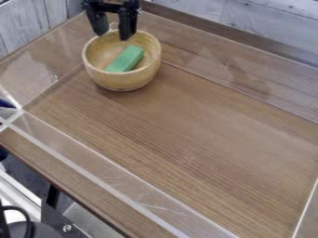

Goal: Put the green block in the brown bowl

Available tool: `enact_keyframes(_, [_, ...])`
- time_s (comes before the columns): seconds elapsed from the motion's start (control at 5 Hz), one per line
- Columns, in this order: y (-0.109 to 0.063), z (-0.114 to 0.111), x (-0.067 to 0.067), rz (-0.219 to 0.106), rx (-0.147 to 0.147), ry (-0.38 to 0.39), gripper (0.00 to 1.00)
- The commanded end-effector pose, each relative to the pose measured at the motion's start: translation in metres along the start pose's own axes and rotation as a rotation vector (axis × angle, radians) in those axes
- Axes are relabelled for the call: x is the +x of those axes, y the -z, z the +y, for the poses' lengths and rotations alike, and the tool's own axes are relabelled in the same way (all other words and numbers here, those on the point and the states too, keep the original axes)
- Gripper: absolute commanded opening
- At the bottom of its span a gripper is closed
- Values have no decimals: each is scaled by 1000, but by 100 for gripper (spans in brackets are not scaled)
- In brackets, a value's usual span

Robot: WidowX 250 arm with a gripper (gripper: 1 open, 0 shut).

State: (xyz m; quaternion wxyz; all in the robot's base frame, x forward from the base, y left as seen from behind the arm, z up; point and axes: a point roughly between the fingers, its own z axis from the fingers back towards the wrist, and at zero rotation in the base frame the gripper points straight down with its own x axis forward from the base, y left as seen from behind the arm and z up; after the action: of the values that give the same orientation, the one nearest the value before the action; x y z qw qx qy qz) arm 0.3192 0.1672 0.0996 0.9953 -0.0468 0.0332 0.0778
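The green block (125, 59) lies inside the brown bowl (122, 76), leaning against the bowl's inner wall on its right half. The bowl stands at the far left of the wooden table. My gripper (113, 29) hangs just above the bowl's far rim, open, with two dark fingers spread and nothing between them. It does not touch the block.
The wooden tabletop (187, 139) is ringed by a low transparent wall (87, 177) along its front and sides. A pale plank wall (32, 23) rises behind the left side. Black cables and frame parts (19, 223) show below the front left corner.
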Motion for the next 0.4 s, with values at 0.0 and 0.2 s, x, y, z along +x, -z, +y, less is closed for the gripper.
enact_keyframes(0.0, [-43,-5,-1,-114,46,22,100])
enact_keyframes(0.2, [-44,-6,-2,-114,44,25,100])
